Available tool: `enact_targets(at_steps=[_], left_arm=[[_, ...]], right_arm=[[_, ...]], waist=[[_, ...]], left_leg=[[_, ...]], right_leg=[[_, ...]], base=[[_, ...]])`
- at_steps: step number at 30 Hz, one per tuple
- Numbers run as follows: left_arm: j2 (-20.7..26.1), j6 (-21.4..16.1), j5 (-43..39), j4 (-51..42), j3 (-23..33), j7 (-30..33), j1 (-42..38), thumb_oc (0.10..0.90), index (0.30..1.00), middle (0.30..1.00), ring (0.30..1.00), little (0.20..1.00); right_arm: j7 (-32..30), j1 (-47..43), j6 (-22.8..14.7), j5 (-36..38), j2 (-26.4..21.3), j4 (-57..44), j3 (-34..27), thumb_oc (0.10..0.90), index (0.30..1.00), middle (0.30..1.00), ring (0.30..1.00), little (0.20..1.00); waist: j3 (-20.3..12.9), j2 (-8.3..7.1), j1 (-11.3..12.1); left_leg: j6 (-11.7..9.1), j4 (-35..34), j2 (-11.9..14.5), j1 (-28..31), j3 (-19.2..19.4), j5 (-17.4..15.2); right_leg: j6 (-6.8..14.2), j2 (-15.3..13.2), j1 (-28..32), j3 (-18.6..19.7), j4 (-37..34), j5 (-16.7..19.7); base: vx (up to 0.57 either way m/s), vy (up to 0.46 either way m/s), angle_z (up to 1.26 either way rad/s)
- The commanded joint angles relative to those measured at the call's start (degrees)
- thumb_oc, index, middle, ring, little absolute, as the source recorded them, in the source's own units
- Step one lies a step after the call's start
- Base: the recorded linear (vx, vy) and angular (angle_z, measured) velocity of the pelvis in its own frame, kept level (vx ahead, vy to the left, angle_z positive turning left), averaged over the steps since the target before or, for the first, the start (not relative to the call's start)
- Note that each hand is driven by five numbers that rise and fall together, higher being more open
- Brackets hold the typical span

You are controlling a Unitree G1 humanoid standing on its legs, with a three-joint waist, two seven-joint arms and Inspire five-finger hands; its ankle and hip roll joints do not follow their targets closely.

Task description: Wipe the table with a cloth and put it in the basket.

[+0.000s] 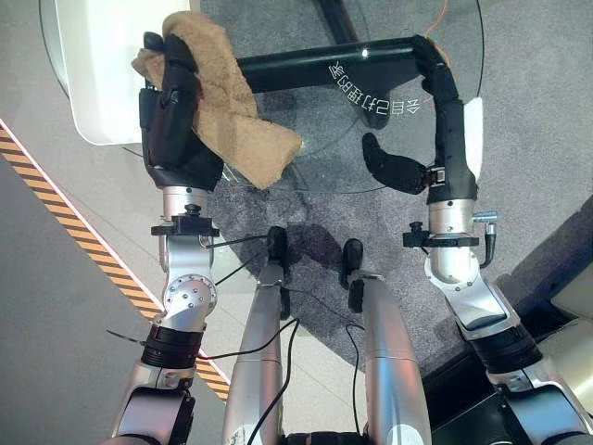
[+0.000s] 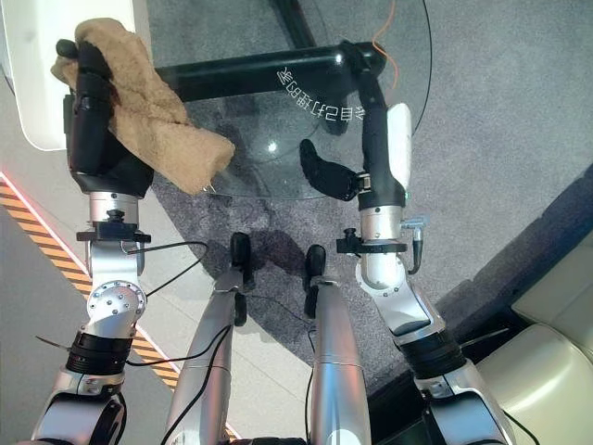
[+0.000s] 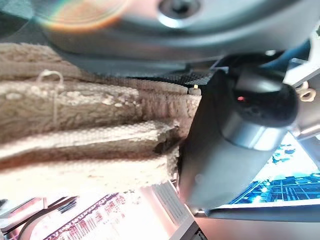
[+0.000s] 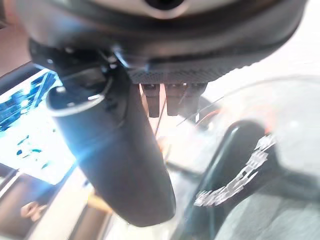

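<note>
A tan fluffy cloth point(image 1: 236, 125) hangs from my left hand point(image 1: 171, 107), whose fingers are curled round it above the left edge of the round glass table point(image 1: 310, 125). The cloth's loose end droops over the glass near the rim. In the left wrist view the cloth point(image 3: 75, 140) bunches up against the thumb point(image 3: 220, 145). My right hand point(image 1: 451, 130) lies along the table's right edge, open, with straight fingers and the thumb point(image 1: 389, 167) spread inward over the glass. It holds nothing. A white rounded container point(image 1: 102, 65) stands just beyond the left hand.
A black frame bar point(image 1: 324, 65) runs under the glass from left to right, with white lettering on the glass near it. Grey carpet lies beneath the table. A yellow-and-black striped line point(image 1: 56, 199) crosses the floor at the left.
</note>
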Motion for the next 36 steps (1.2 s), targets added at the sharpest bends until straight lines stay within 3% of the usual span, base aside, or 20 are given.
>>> enact_targets(at_steps=[1,8,16,25,31,36], left_arm=[[1.29,-7.3,2.67,-9.34,4.41,-6.55,-3.36,0.1,0.3,0.3,0.3,0.2],[2.7,-10.33,4.08,-6.89,5.3,-4.26,-4.25,0.1,0.3,0.3,0.3,0.2],[5.17,-13.53,6.1,-3.14,6.33,0.44,-7.64,0.1,0.3,0.3,0.3,0.2],[8.82,-16.97,11.78,3.03,6.25,11.31,-14.61,0.1,0.3,0.3,0.3,0.2],[12.1,-18.64,19.89,8.49,5.48,21.35,-19.76,0.1,0.3,0.3,0.3,0.2],[15.89,-20.3,24.56,17.52,3.94,29.74,-25.46,0.1,0.3,0.3,0.3,0.2]], right_arm=[[-8.03,-1.56,-3.88,-1.45,0.17,-3.54,-5.42,0.8,0.9,0.9,0.9,0.9],[-14.1,-0.79,-2.22,0.97,0.65,5.91,-6.25,0.8,0.9,0.9,0.9,0.9],[-17.41,-0.49,-4.46,7.65,0.08,20.78,-7.02,0.8,0.9,0.9,0.9,0.9],[-17.66,-1.93,-6.21,12.64,-0.78,34.88,-4.11,0.8,0.9,0.9,0.9,0.9],[-16.91,-2.44,-6.92,15.71,-1.16,41.37,-2.24,0.8,0.9,0.9,0.9,0.9],[-14.73,-4.25,-8.6,16.71,-2.43,48.82,-1.53,0.8,0.9,0.9,0.9,0.9]], waist=[[-1.64,0.21,0.25],[-1.64,0.63,0.28],[-1.64,1.27,0.29],[-1.64,1.31,0.14],[-1.64,1.19,-0.28],[-1.64,1.39,-0.77]], left_leg=[[3.41,4.04,-1.27,2.59,4.46,-7.36],[3.53,4.26,-1.23,3.03,4.55,-7.83],[3.47,4.86,-1.02,3.23,4.58,-8.4],[3.51,5.84,-0.73,2.57,4.74,-8.9],[3.39,6.36,-0.38,2.24,5.04,-9.2],[3.31,7.11,-0.06,1.62,5.28,-9.56]], right_leg=[[1.64,2.29,3.17,-1.61,-6.46,3.29],[1.6,2.24,3.45,-1.48,-6.18,2.98],[1.5,2.34,3.6,-1.17,-5.4,2.43],[1.03,2.31,3.21,-1.23,-4.98,2.21],[0.85,2.37,3.11,-1.12,-5.12,2.22],[0.78,2.43,2.65,-0.91,-4.85,2.02]], base=[[0.0,0.0,0.0],[0.01,0.006,-0.05],[0.01,0.003,-0.03],[0.0,0.0,0.0],[0.0,0.0,0.0],[0.0,0.0,0.0]])
